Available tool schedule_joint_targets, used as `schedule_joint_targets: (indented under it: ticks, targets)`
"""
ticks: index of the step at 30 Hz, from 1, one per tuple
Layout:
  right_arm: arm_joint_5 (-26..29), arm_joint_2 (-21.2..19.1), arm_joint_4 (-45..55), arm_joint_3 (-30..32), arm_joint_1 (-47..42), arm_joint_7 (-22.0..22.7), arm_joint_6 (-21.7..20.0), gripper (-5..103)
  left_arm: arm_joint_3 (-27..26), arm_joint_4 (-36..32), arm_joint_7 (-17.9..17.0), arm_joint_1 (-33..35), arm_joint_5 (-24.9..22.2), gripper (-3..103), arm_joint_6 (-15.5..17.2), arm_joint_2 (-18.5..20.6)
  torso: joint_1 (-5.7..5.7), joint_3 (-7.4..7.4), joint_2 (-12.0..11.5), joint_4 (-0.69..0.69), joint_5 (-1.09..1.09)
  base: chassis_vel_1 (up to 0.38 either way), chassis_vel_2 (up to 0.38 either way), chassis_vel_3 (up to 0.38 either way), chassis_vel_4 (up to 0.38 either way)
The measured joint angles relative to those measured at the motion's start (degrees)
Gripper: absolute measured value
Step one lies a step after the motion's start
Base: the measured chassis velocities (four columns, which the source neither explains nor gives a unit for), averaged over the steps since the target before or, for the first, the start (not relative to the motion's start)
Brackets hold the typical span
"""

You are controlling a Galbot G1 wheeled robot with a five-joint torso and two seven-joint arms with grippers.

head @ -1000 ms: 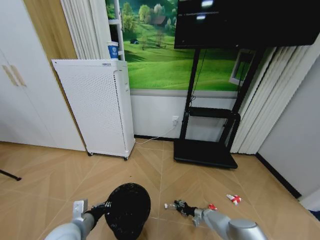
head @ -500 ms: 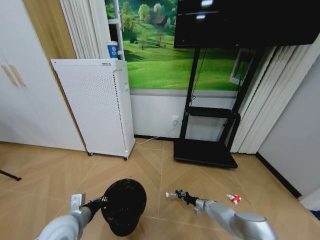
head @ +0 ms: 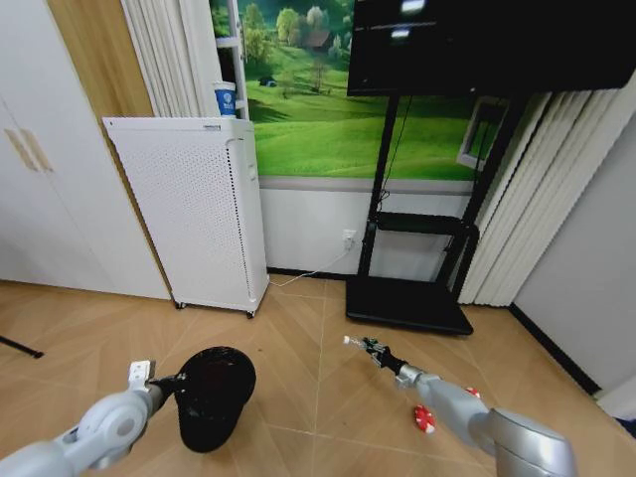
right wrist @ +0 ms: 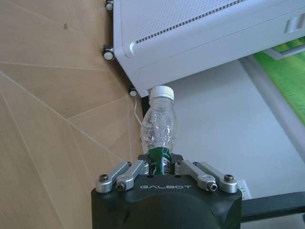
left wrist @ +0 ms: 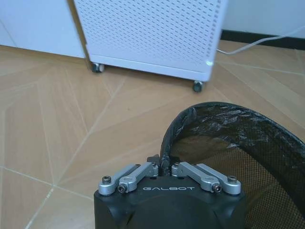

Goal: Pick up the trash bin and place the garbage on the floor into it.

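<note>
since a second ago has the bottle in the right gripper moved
Yes. The right gripper, shut on the clear bottle, has carried it up off the floor and farther forward, toward the black base of the TV stand, which has stayed put in the head view.

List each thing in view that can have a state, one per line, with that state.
Trash bin: gripped at its rim, tilted, open.
Bottle: capped, clamped at its green label.
Left end effector: shut on the bin's rim.
Right end effector: shut on the bottle.
Red-and-white wrapper: lying on the floor.
</note>
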Motion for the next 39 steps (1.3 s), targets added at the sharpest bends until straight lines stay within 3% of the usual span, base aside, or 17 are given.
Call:
schedule_joint_targets:
  ticks: [4,9,12,20,31,35,37,39]
  targets:
    - [-0.43,-1.75,3.59,2.65,-0.81,0.0,0.38,19,1.2,4.03,-0.16,-3.93,-0.75,6,0.19,-0.34,0.0,-0.02,0.02,-0.02,-0.01,0.0,0.0,0.0,0.0]
    - [-1.85,-3.28,8.88,6.35,-2.72,0.09,1.57,19,2.36,10.71,-1.02,-6.19,-0.45,6,0.7,-3.71,-0.01,-0.01,0.02,0.09,-0.01,0.0,0.0,0.0,0.0]
    - [-1.98,-5.13,12.99,8.89,-4.8,0.09,1.6,19,4.48,12.67,-1.62,-8.78,-0.32,6,1.13,-5.77,-0.01,-0.01,0.02,0.04,-0.03,0.0,0.0,0.0,0.0]
    - [-1.14,-8.97,21.88,13.27,-9.71,0.1,1.6,19,7.62,16.13,-2.2,-15.28,-0.74,6,1.36,-9.3,-0.01,-0.01,0.02,0.01,-0.01,0.0,0.0,0.0,0.0]
    - [-1.03,-10.72,30.65,15.74,-13.48,0.01,1.59,19,10.28,18.13,-1.61,-19.93,0.04,6,1.25,-10.58,-0.01,-0.01,0.02,0.02,-0.03,0.0,0.0,0.0,0.0]
    - [-1.0,-11.02,31.66,16.43,-14.78,-0.01,1.5,19,10.88,18.21,0.98,-20.09,3.07,6,0.67,-10.89,-0.01,-0.01,0.02,0.02,-0.02,0.0,0.0,0.0,0.0]
    - [-1.1,-11.14,31.8,16.95,-15.72,-0.05,1.51,19,12.23,18.06,6.74,-20.6,8.7,6,-0.99,-10.56,-0.01,-0.01,0.02,0.02,-0.02,0.0,0.0,0.0,0.0]
    - [-1.07,-11.16,31.97,17.1,-15.98,-0.04,1.51,19,12.83,17.95,8.29,-20.84,10.71,6,-1.57,-10.4,-0.01,-0.01,0.02,0.02,-0.02,0.0,0.0,0.0,0.0]
